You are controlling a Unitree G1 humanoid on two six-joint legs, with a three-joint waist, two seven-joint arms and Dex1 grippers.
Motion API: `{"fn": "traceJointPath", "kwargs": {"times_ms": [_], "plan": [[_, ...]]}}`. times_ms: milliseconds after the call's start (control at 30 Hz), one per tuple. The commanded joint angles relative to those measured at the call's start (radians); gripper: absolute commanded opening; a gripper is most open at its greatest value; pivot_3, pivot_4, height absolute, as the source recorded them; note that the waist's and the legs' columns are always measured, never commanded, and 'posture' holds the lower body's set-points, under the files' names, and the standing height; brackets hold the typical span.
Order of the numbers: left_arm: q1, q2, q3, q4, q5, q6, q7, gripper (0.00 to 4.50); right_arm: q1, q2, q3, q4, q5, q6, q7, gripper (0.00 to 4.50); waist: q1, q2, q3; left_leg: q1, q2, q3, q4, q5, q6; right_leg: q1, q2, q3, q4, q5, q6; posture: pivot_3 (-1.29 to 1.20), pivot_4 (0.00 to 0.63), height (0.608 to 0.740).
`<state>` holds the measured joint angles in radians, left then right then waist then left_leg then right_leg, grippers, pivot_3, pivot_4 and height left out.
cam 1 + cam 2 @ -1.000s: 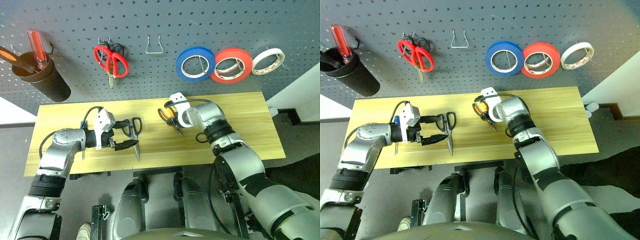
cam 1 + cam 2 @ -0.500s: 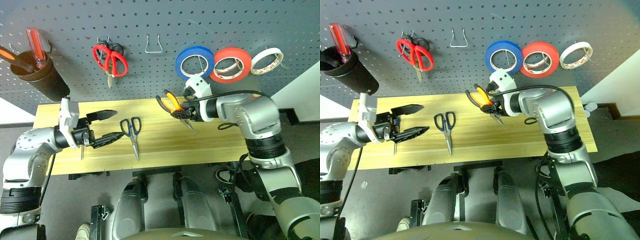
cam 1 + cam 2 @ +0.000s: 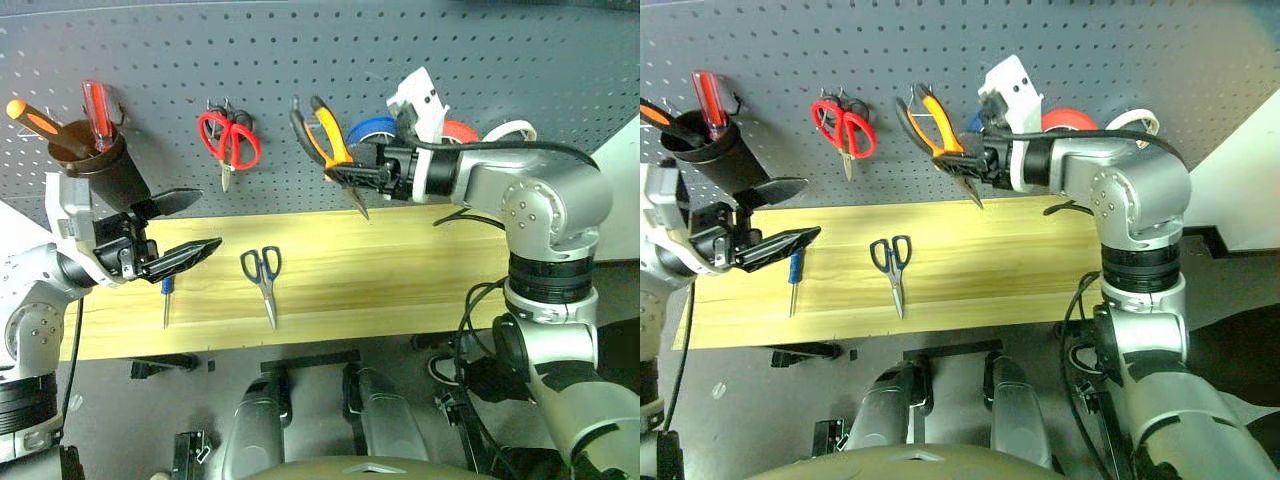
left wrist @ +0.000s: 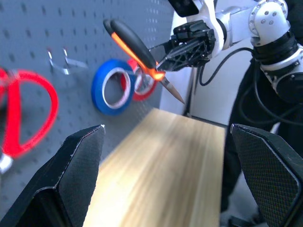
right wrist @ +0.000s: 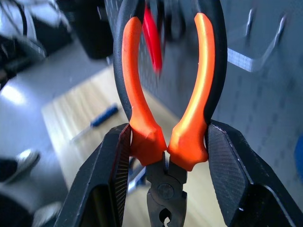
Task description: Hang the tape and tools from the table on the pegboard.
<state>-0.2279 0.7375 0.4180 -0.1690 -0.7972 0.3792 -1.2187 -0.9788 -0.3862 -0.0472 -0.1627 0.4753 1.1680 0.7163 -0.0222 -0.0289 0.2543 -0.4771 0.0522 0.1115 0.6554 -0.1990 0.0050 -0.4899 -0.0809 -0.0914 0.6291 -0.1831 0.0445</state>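
1. The pliers [image 3: 330, 145] are up off the table [image 3: 400, 270] now, held in front of the pegboard [image 3: 300, 50], handles up and nose down; a second ago they were low over the wood.
2. The right gripper [image 3: 368, 172] is clamped on them near the pivot.
3. The dark-handled scissors [image 3: 263, 280] and blue screwdriver [image 3: 166, 297] lie on the table.
4. The left gripper [image 3: 180, 225], fingers spread wide and empty, has pulled back from the scissors to the table's left end.
5. The blue tape [image 4: 112, 87] hangs on the pegboard.

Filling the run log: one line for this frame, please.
right gripper: shut on pliers, raised at pegboard | left gripper: open, holding nothing | scissors, screwdriver: on table | blue tape: hung
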Motion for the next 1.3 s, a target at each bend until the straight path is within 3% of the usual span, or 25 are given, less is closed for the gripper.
{"fn": "traceJointPath", "kwargs": {"times_ms": [33,200,367,567,933,1300], "plan": [[-0.021,0.012,0.054,-0.012,-0.016,-0.042,0.014,4.50,-0.063,0.039,-0.055,0.014,0.011,-0.094,-0.060,2.02,0.000,0.000,-0.011,0.000,0.000,0.000,0.000,0.001,0.000,0.000,0.000,0.000,0.000,0.001,-0.001,-0.01,0.078,0.731],[-0.077,-0.007,0.064,0.038,0.014,-0.120,0.051,4.50,-0.113,0.112,-0.048,0.086,-0.006,-0.195,-0.141,2.02,0.001,0.000,-0.039,0.001,0.001,0.000,0.000,0.007,0.001,0.002,0.001,-0.001,-0.001,0.008,-0.003,-0.01,0.065,0.731],[-0.091,-0.019,0.040,0.093,0.058,-0.184,0.065,4.50,-0.194,0.216,-0.044,0.249,-0.056,-0.316,-0.265,2.02,-0.003,0.003,-0.061,0.009,0.007,0.001,-0.005,0.008,-0.001,0.014,0.006,-0.003,-0.016,0.015,-0.007,-0.01,0.057,0.731],[-0.075,-0.046,0.006,0.116,0.106,-0.231,0.077,4.50,-0.273,0.291,-0.027,0.488,-0.141,-0.501,-0.361,2.02,0.001,0.002,-0.073,0.010,0.010,0.003,-0.006,0.009,-0.002,0.014,0.008,-0.003,-0.016,0.015,-0.007,0.00,0.061,0.731],[-0.053,-0.049,-0.003,0.108,0.119,-0.240,0.094,4.50,-0.327,0.339,-0.013,0.728,-0.242,-0.725,-0.447,2.02,0.003,0.002,-0.074,0.011,0.012,0.003,-0.006,0.010,-0.001,0.014,0.010,-0.003,-0.015,0.015,-0.007,0.02,0.075,0.731],[-0.032,-0.047,-0.014,0.107,0.148,-0.252,0.090,4.50,-0.273,0.341,0.032,0.775,-0.312,-0.710,-0.462,2.02,0.004,0.002,-0.076,0.014,0.012,0.003,-0.006,0.011,-0.001,0.017,0.010,-0.002,-0.014,0.015,-0.007,0.03,0.083,0.731]]}}
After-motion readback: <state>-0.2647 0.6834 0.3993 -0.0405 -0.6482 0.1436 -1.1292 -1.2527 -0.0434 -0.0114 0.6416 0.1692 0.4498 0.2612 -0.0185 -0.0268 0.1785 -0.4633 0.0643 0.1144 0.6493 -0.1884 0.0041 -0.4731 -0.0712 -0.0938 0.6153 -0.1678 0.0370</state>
